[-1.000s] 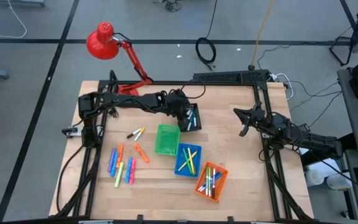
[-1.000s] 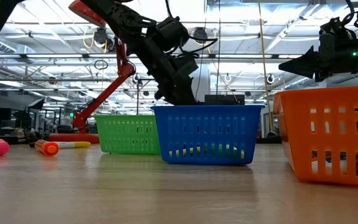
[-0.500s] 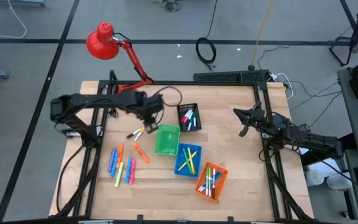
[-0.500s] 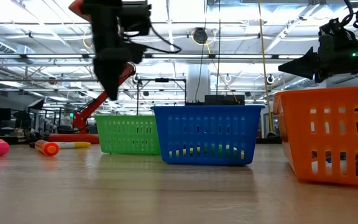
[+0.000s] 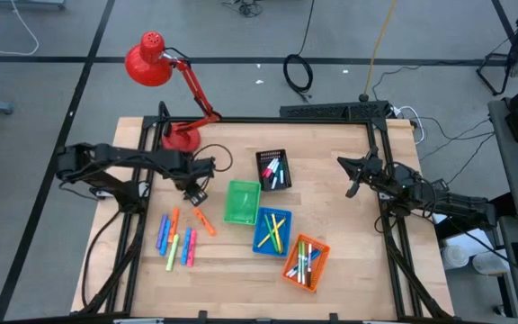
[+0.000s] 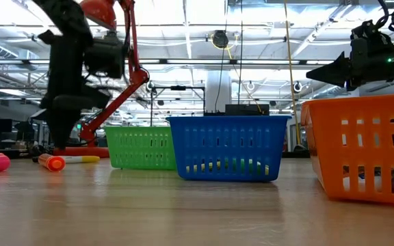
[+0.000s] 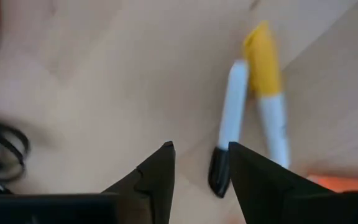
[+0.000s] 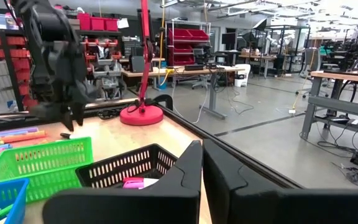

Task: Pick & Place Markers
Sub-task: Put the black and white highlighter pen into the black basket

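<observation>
Left gripper [image 7: 199, 163] was hovered, jaws open and empty, over two white markers [image 7: 232, 118] on the desk [image 5: 331, 270]; right gripper [image 5: 352, 186] was held closed.

Dark jointed arms [image 5: 133, 160] (black cables)

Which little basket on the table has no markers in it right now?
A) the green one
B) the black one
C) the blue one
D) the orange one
A: from above, the green basket shows only its bare floor, while the black basket, the blue basket and the orange basket each hold coloured markers.
</observation>
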`<state>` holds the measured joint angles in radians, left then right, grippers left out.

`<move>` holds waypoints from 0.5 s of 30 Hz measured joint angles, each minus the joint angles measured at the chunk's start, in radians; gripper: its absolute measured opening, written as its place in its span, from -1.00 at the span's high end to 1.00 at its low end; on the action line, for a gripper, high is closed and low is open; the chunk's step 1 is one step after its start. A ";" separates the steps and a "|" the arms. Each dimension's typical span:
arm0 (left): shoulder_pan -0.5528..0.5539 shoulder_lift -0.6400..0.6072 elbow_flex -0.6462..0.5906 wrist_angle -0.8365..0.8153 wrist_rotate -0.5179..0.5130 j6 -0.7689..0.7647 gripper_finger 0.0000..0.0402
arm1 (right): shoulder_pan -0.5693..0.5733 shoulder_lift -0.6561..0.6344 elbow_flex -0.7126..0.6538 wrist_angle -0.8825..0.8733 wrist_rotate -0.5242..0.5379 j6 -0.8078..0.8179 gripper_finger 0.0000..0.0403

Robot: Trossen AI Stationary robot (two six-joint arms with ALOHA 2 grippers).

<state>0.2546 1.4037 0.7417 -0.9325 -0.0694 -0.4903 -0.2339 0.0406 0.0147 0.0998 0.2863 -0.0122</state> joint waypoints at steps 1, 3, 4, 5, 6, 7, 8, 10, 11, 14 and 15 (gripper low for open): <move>0.000 0.001 -0.017 0.001 0.010 -0.011 0.24 | 0.000 0.000 0.000 0.000 0.000 0.000 1.00; 0.000 0.000 -0.040 0.006 0.021 -0.021 0.23 | 0.000 0.000 0.000 0.000 0.000 0.000 1.00; 0.000 0.000 -0.048 0.010 0.022 -0.025 0.22 | 0.000 0.000 0.000 0.000 0.000 0.000 1.00; 0.000 0.000 -0.051 0.014 0.023 -0.028 0.22 | 0.000 0.000 0.000 0.000 0.000 0.000 1.00; 0.000 -0.001 -0.053 0.014 0.024 -0.029 0.22 | 0.000 0.000 0.000 0.000 0.000 0.000 1.00; 0.000 -0.002 -0.053 0.014 0.024 -0.029 0.23 | 0.000 0.000 0.000 0.000 0.000 0.000 1.00; 0.000 -0.001 -0.053 0.014 0.024 -0.028 0.24 | 0.000 0.000 0.000 0.000 0.000 0.000 1.00; 0.000 -0.001 -0.053 0.019 0.025 -0.023 0.26 | 0.000 0.000 0.000 0.000 0.000 0.000 1.00; 0.000 -0.001 -0.053 0.020 0.026 -0.019 0.27 | 0.000 0.000 0.000 0.000 0.000 0.000 1.00; 0.000 -0.001 -0.053 0.021 0.035 -0.016 0.31 | 0.000 0.000 0.000 0.000 0.000 0.000 1.00; 0.000 -0.001 -0.053 0.021 0.040 -0.015 0.33 | 0.000 0.000 0.000 0.000 0.000 0.000 1.00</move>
<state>0.2546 1.4029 0.6888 -0.9112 -0.0297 -0.5057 -0.2340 0.0406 0.0145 0.0998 0.2865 -0.0122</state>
